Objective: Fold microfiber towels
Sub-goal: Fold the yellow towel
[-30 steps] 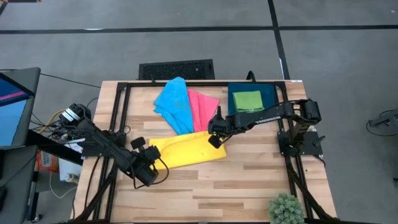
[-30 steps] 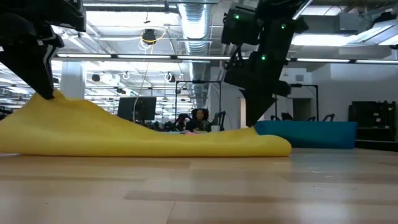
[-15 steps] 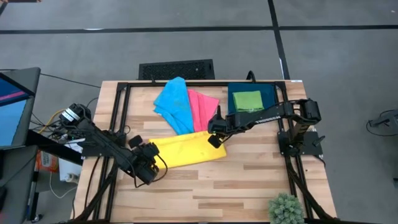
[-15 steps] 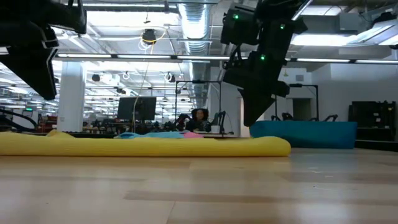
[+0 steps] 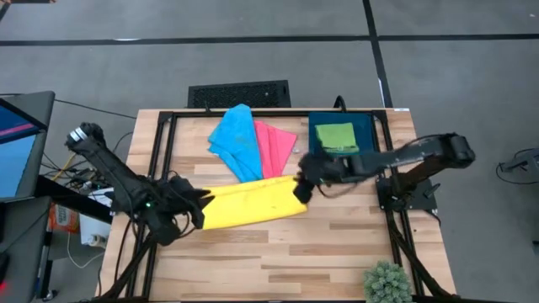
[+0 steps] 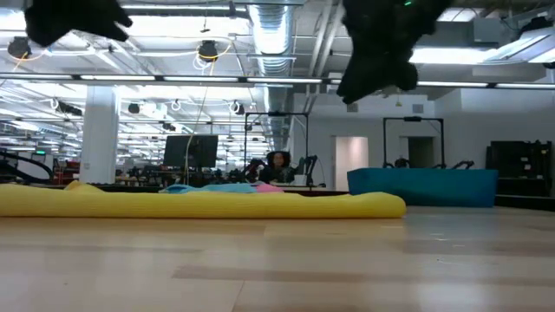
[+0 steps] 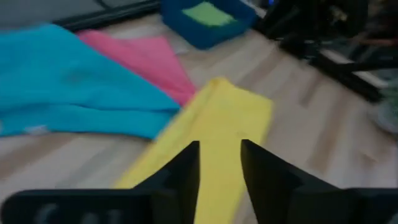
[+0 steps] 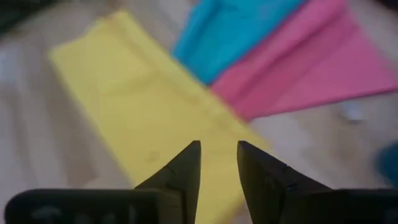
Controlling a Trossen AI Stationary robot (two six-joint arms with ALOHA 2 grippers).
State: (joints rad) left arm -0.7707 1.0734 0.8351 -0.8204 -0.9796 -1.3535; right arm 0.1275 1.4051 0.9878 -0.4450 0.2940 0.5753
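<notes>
The yellow towel [image 5: 253, 202] lies on the table as a long folded strip, flat in the low view [image 6: 217, 204]. The sky-blue towel [image 5: 236, 141] and the pink towel [image 5: 276, 143] lie spread behind it, overlapping. The green towel [image 5: 335, 136] lies folded small in the dark blue tray [image 5: 368, 126]. My left gripper [image 5: 189, 208] is open above the strip's left end [image 7: 221, 146]. My right gripper [image 5: 303, 187] is open above the strip's right end [image 8: 219, 146]. Both hang clear of the cloth in the low view, the left [image 6: 78, 17] and the right [image 6: 381, 52].
The dark blue tray [image 6: 425, 186] stands at the back right. A small green plant [image 5: 387, 282] sits at the near right corner. Bare wood lies in front of the yellow strip. A black frame runs along the table's edges.
My left gripper has let go of the yellow towel's left end, which has dropped flat on the table. Both grippers have then risen clear of the strip. Neither has moved far across the table.
</notes>
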